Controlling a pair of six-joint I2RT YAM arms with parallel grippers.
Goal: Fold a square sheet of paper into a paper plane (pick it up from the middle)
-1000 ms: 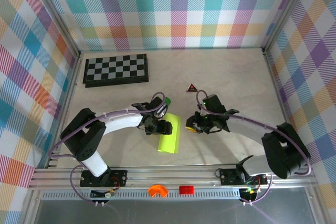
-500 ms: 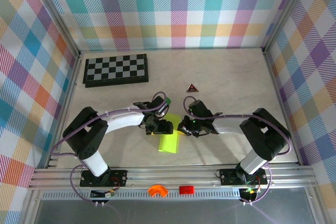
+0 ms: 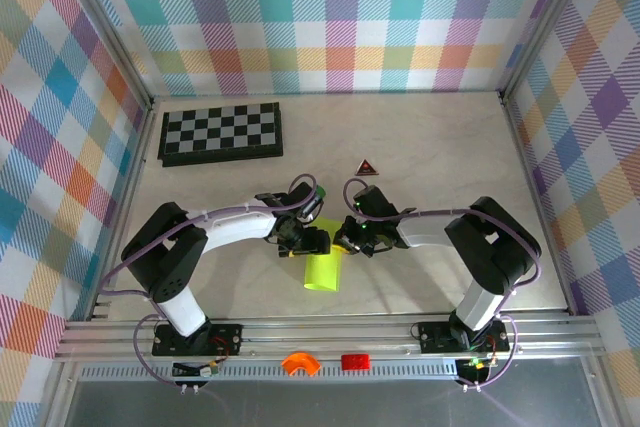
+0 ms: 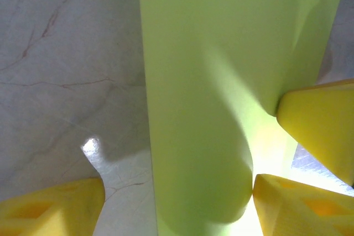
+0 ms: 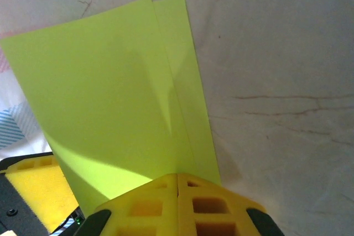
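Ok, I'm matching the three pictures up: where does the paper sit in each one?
Top external: paper just below picture centre.
Left wrist: paper is a broad band down the middle.
Right wrist: paper covers the left half, reaching bottom centre.
Shared landmark: the veined marble table beside it in all three.

You are looking at a folded-over sheet (image 3: pixel 322 272) of thin, matt, smooth paper that is taking soft creases and letting light glow through. The table (image 4: pixel 55 81) is showing a smooth, veined, stone-like top, slightly glossy and throwing back one small white glare. The fingers (image 5: pixel 166 186) are showing as matt yellow plastic with moulded hollows. The rail (image 3: pixel 330 332) is gleaming like ribbed bare metal. The walls (image 3: pixel 340 17) are looking like matt checked cloth.
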